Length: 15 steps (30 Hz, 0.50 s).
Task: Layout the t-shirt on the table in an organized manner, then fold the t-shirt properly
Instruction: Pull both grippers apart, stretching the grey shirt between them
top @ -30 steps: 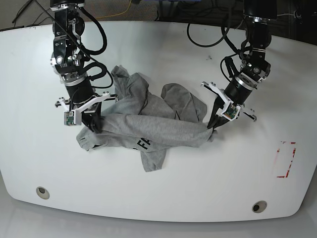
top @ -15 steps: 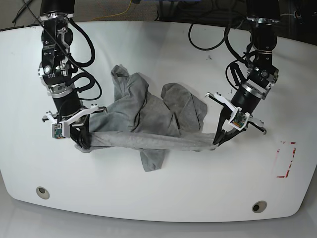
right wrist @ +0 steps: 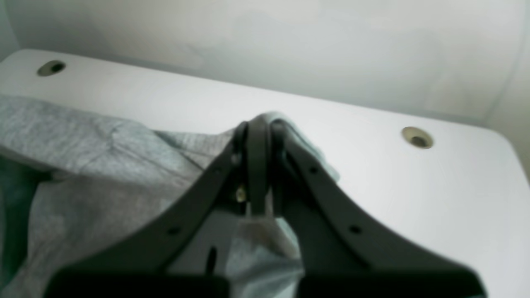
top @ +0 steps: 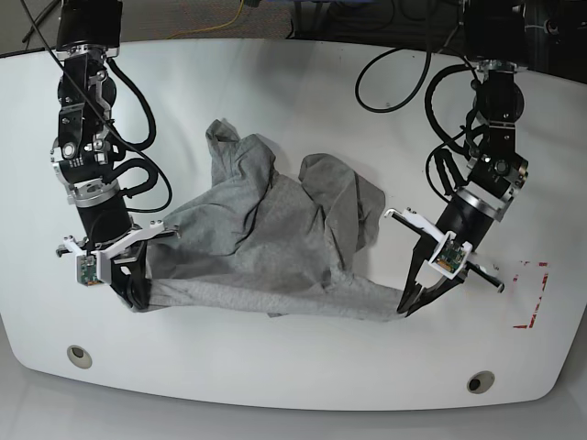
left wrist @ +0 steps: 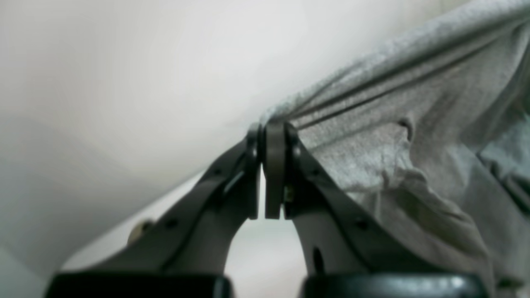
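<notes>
The grey t-shirt [top: 266, 238] lies crumpled in the middle of the white table [top: 303, 92], its near edge pulled into a taut line between both grippers. My left gripper [top: 404, 310], on the right of the base view, is shut on the right end of that edge. My right gripper [top: 138, 298], on the left of that view, is shut on the left end. In the left wrist view the left gripper [left wrist: 265, 128] pinches stretched t-shirt [left wrist: 414, 136] fabric. In the right wrist view the right gripper [right wrist: 258, 124] clamps a fold of the t-shirt [right wrist: 83, 140]. No lettering shows.
A red rectangular outline [top: 530, 293] marks the table at the right. Two round holes [top: 80, 356] [top: 480, 382] sit near the front edge. Black cables [top: 385, 64] trail across the back of the table behind the arms.
Both grippers have moved apart and toward the front edge, still shut on the shirt. The near edge went from bunched to stretched straight, and the lettering has turned out of sight.
</notes>
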Available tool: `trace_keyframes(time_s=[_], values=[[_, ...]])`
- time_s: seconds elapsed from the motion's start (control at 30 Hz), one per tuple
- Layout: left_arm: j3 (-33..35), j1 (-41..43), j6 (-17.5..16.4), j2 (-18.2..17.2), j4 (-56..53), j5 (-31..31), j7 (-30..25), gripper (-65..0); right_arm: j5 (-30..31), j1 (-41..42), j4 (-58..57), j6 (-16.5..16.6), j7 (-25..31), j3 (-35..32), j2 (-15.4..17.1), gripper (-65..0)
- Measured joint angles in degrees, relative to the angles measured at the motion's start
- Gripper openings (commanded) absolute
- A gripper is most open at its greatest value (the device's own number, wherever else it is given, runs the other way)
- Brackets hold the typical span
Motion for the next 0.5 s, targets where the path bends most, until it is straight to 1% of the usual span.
trace_keyframes(time_s=[0.27,0.5], values=[[2.82,-5.44,0.42,-0.22,0.04,0.48,0.00,-65.0,0.00,3.98,0.00,0.00,-0.13,-0.02,3.06,-65.0],[8.57,-8.63,0.26,0.04,0.04,6.47,-0.04,-65.0,-0.22,8.00,-0.85,-0.09,0.11,0.07,6.67,-65.0]])
